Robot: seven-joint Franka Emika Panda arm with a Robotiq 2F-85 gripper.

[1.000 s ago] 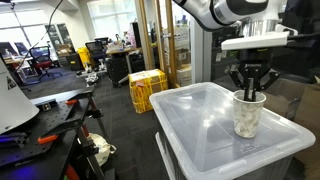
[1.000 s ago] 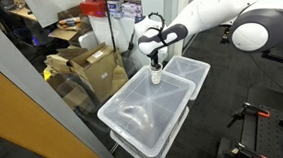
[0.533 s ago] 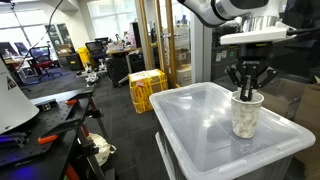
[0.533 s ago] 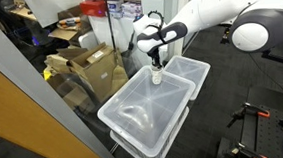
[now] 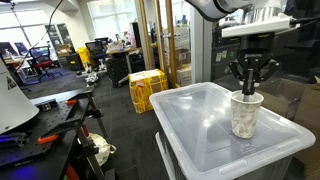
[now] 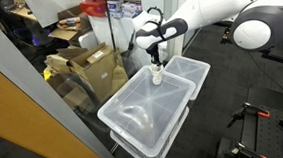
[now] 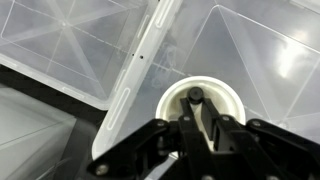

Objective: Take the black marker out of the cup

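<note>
The whitish cup (image 5: 246,115) stands upright on the lid of a clear plastic bin (image 5: 200,125), and it also shows in an exterior view (image 6: 157,77). My gripper (image 5: 247,86) hangs straight above the cup's mouth, fingers pointing down, also seen in an exterior view (image 6: 156,63). In the wrist view the gripper (image 7: 198,106) is shut on the black marker (image 7: 195,97). The marker's round end shows between the fingers, over the cup's white rim (image 7: 168,101). The marker's lower part is hidden by the fingers.
A second clear bin (image 6: 186,70) stands beside the first, with a narrow gap between them (image 7: 135,75). A yellow crate (image 5: 147,88) is on the floor, cardboard boxes (image 6: 85,65) lie behind a glass wall, and a wooden panel (image 6: 24,112) stands in front.
My gripper has risen a little above the cup, with the marker between its fingers. The cup has stayed in place.
</note>
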